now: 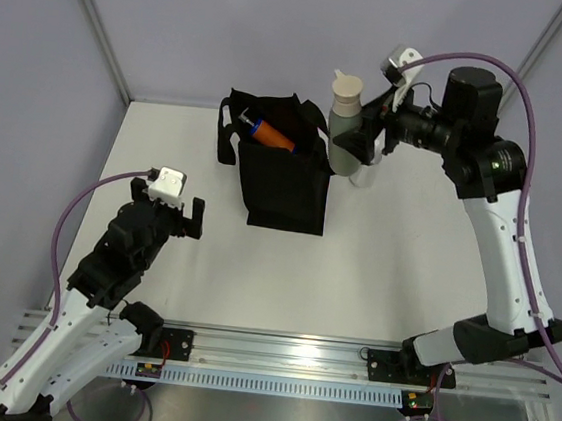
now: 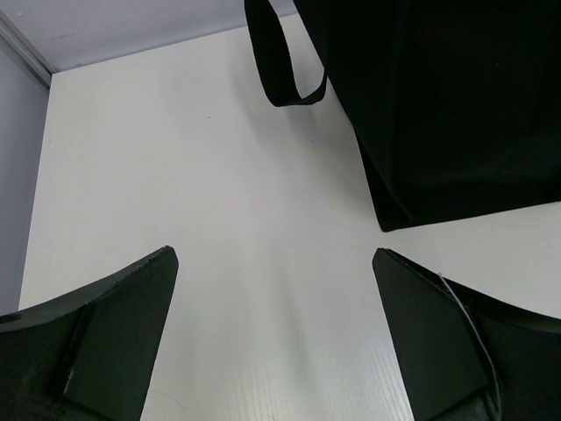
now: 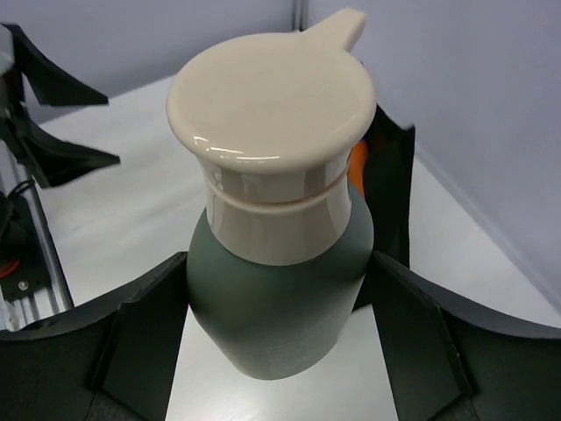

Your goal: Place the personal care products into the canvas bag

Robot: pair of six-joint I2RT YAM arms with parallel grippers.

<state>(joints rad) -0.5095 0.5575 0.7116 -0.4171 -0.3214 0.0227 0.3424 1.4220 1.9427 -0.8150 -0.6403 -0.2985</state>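
The grey-green bottle (image 3: 280, 307) with a beige cap (image 3: 272, 96) stands upright between the fingers of my right gripper (image 3: 279, 263), and both pads press its sides. In the top view this bottle (image 1: 345, 127) hangs just right of the canvas bag (image 1: 284, 186), a black tote with its mouth open. An orange bottle (image 1: 271, 132) lies inside the bag. My right gripper (image 1: 366, 139) reaches in from the right. My left gripper (image 1: 171, 204) is open over bare table to the left of the bag (image 2: 456, 114), with nothing between its fingers (image 2: 123, 333).
A small silver-white thing (image 1: 363, 175) shows under the right gripper, beside the bag. A strap handle (image 2: 285, 61) hangs off the bag's left side. Grey walls close off the table's left, back and right edges. The arm rail (image 1: 286, 357) runs along the near edge.
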